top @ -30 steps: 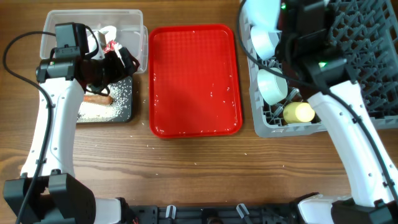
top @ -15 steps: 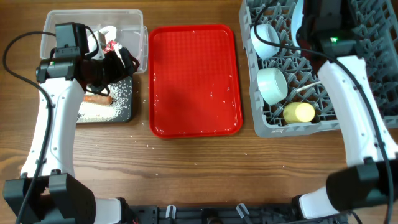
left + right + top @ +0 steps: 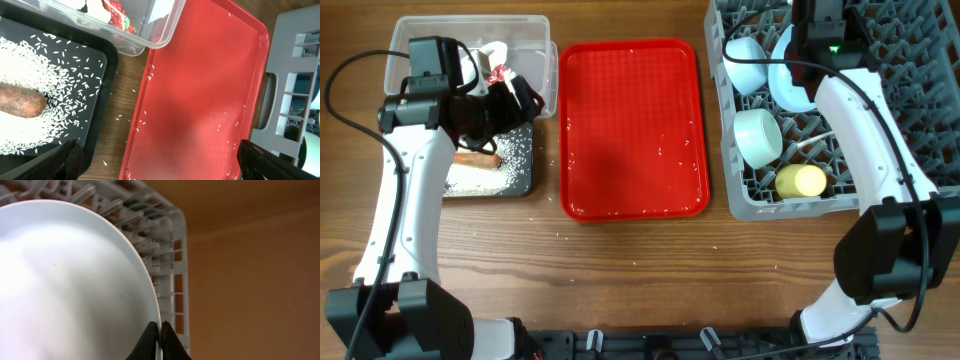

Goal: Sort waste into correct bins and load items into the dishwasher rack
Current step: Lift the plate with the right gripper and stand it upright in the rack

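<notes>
Plate (image 3: pixel 65 280) leans on edge among the pegs in the far part of the rack (image 3: pixel 172 255), and your right gripper (image 3: pixel 159 340) pinches its rim, with the disc spreading up and to one side of the jaws. Your left gripper (image 3: pixel 160 165) hangs spread left of the red tray (image 3: pixel 200 90), well apart, so the right arm is nearer. You have no readable writing anywhere.

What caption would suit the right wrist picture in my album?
The right tool pinches a pale-blue plate by its rim, with the grey dishwasher rack behind it.
</notes>
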`<state>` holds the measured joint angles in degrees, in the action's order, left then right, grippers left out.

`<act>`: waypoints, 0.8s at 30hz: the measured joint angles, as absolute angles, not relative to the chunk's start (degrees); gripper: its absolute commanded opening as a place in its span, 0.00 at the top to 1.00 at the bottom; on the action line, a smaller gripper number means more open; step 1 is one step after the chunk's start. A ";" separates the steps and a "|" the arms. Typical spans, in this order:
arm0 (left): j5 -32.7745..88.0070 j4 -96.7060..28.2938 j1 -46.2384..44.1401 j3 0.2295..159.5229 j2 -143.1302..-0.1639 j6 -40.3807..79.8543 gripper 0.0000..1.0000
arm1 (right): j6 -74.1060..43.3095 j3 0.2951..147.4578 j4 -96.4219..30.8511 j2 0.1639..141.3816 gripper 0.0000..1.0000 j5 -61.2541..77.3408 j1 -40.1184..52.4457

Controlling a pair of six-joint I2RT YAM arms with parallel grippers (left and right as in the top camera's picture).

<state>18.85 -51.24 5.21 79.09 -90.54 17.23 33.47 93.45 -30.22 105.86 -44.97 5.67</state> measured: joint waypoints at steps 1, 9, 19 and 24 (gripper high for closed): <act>18.87 -51.24 5.21 79.09 -90.54 17.23 0.00 | 33.58 93.45 -29.36 105.86 0.96 -45.74 5.67; 18.87 -51.22 5.21 79.09 -90.54 17.23 0.00 | 36.64 93.45 -26.48 105.86 0.96 -48.56 5.15; 18.90 -51.24 5.21 79.09 -90.54 17.23 0.00 | 37.65 93.45 -36.12 105.84 0.49 -38.11 5.21; 18.85 -51.22 5.21 79.09 -90.54 17.23 0.00 | 31.92 93.45 -37.50 105.82 0.00 -33.89 5.58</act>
<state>18.85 -51.22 5.21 79.09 -90.54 17.23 31.92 93.45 -37.50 105.82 -33.89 5.58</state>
